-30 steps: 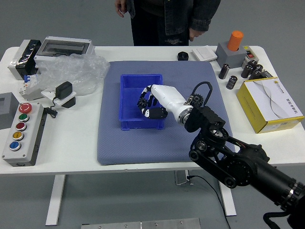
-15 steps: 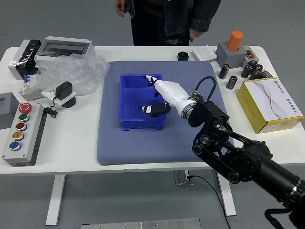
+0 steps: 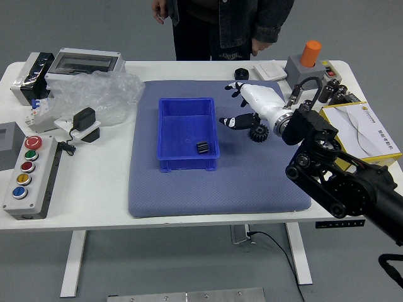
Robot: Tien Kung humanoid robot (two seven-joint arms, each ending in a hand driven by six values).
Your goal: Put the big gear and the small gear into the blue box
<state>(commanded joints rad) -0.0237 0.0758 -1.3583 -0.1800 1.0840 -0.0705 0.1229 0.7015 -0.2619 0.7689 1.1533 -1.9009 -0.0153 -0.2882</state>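
The robot's right hand (image 3: 232,107) hangs over the mat to the right of the blue box (image 3: 165,129), its fingers spread and nothing held. Inside the box, near its lower right corner, lies a small black gear (image 3: 202,148). A larger black toothed gear (image 3: 258,132) rests on the mat just below the palm, partly covered by the hand.
A person stands at the far side, hands hanging by the table edge. A yellow box (image 3: 359,135) is at the right, partly behind the arm. Black cylinders stand near it. Plastic wrap (image 3: 94,94) and a button panel (image 3: 31,176) are at the left.
The right hand has moved out of the blue box to the right with its fingers spread. The small gear in the box and the big gear on the mat have come into view.
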